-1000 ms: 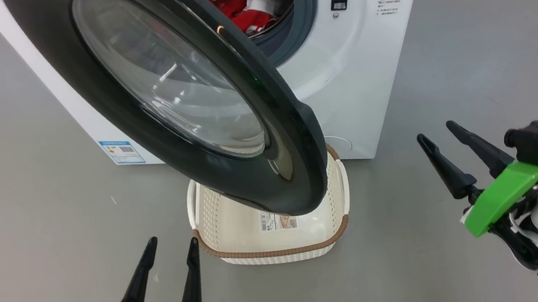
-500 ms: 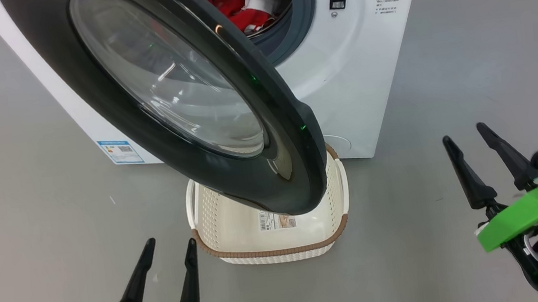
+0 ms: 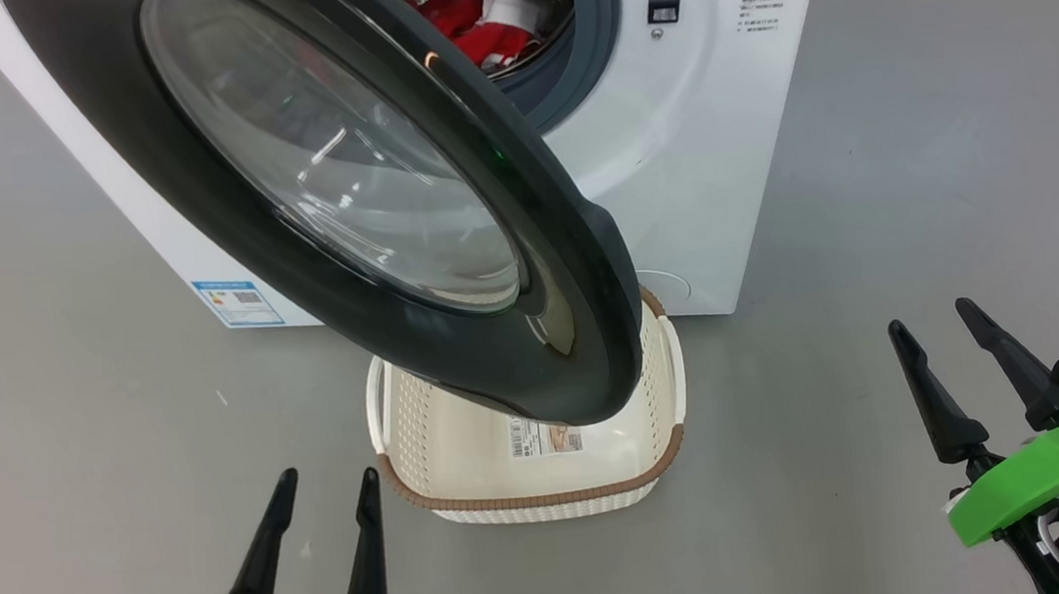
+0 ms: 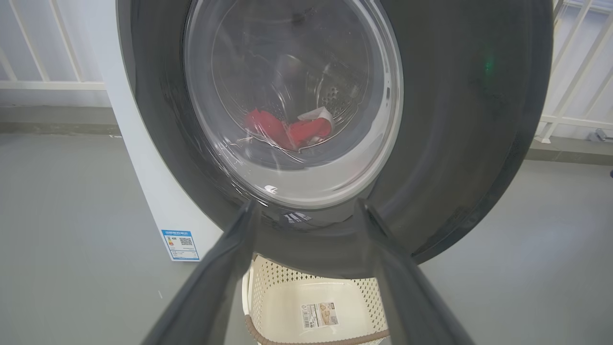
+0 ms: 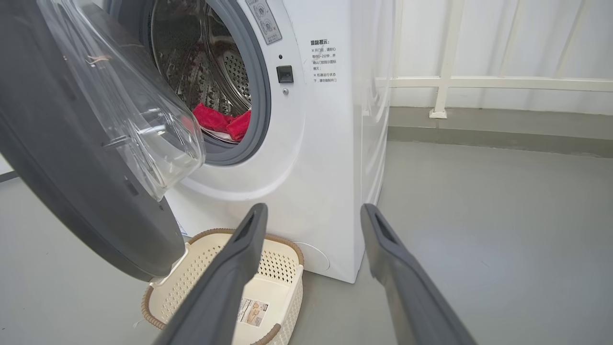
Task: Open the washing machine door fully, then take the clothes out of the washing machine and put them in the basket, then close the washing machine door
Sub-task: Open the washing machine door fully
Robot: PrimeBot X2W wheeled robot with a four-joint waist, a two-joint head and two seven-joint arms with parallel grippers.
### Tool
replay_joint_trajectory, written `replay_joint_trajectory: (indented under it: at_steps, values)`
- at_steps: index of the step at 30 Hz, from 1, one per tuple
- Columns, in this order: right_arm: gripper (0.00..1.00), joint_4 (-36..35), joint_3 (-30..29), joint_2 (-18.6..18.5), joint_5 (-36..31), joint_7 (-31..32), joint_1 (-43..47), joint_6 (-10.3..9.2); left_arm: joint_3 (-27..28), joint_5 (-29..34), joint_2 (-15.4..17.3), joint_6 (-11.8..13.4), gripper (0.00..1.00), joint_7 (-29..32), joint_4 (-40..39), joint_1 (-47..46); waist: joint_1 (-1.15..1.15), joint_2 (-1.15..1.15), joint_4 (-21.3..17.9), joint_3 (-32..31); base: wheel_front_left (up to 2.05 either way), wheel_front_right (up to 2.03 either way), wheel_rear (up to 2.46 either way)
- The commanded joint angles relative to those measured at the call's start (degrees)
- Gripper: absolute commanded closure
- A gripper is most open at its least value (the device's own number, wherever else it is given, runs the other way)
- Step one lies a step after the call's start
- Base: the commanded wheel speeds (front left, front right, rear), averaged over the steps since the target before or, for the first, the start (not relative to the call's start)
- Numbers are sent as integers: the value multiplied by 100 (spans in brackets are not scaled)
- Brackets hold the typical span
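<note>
While the washing machine door (image 3: pixel 350 178) is swung partly out from the big white washing machine (image 3: pixel 698 122), its wide glossy black rim and bulging clear glass bowl are seen hanging over the basket (image 3: pixel 531 498). The clothes (image 3: pixel 486 26), a crumpled bright red fabric with white trim, are seen lying inside the perforated steel drum, behind the grey rubber gasket. The basket, a cream-white rounded rectangle of perforated plastic edged with a brown woven-look rim, is set on the smooth grey floor (image 3: pixel 62 435) just in front of the machine, and a sticker is seen on its bottom. The left pincer (image 3: pixel 328 476) is held low, just left of the basket, its two tapered dark fingers spread apart and gripping nothing. The right pincer (image 3: pixel 929 314) is held well off to the right, likewise spread wide and empty, clear of door and machine.
</note>
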Motion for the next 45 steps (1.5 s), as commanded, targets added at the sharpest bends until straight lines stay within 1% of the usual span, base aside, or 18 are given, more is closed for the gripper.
replay_joint_trajectory:
  at_steps: [1,8,14,15,16,17,18,19,24,28,31,40,42,45]
  values:
    - [0,-114,74,-55,-67,-37,75,28,209,42,63,28,0,-69,-158,-64,0,0,-9,-9,0,0,0]
    - [0,-131,70,-38,-56,-37,61,28,211,43,63,12,0,-69,-152,-63,0,0,-15,-21,0,0,0]
    - [0,-219,41,43,133,-37,-6,28,203,33,63,19,0,-69,-146,-69,0,0,-4,-29,0,0,0]
    - [15,-237,72,45,172,-37,-22,28,200,32,63,21,0,-69,-144,-68,0,0,-2,-32,0,0,0]
    - [55,-248,112,43,214,-37,-45,28,198,31,63,22,0,-69,-142,-66,0,0,-1,-35,0,0,0]
    - [69,-276,136,44,260,-37,-78,28,196,32,63,24,0,-69,-141,-64,0,0,0,-39,0,0,0]
    - [98,-294,161,43,308,-37,-106,28,194,32,63,24,0,-69,-139,-61,0,0,1,-45,0,0,0]
    - [100,-311,182,49,363,-37,-140,28,194,34,63,25,0,-69,-139,-56,0,0,0,-47,0,0,0]
    - [100,-385,266,95,711,-37,-369,28,178,30,63,22,0,-69,-135,-52,0,0,12,-49,0,0,0]
    - [100,-365,485,82,1100,-37,-638,28,156,27,63,16,0,-69,-130,-63,0,0,36,-44,0,0,0]
    - [100,-338,722,63,1572,-37,-898,28,133,24,63,11,0,-69,-121,-64,0,0,64,-46,0,0,0]
    - [100,-67,1523,-125,2427,-37,-1751,28,37,-11,63,-1,0,-69,-110,-84,0,0,216,0,0,0,0]
    - [100,49,1779,-160,2731,-37,-1948,28,25,-18,63,-2,0,-69,-108,-96,0,0,254,18,0,0,0]
    - [100,179,2174,-233,3368,38,-2266,28,5,-29,63,-1,0,-69,-102,-112,0,0,309,50,0,0,0]
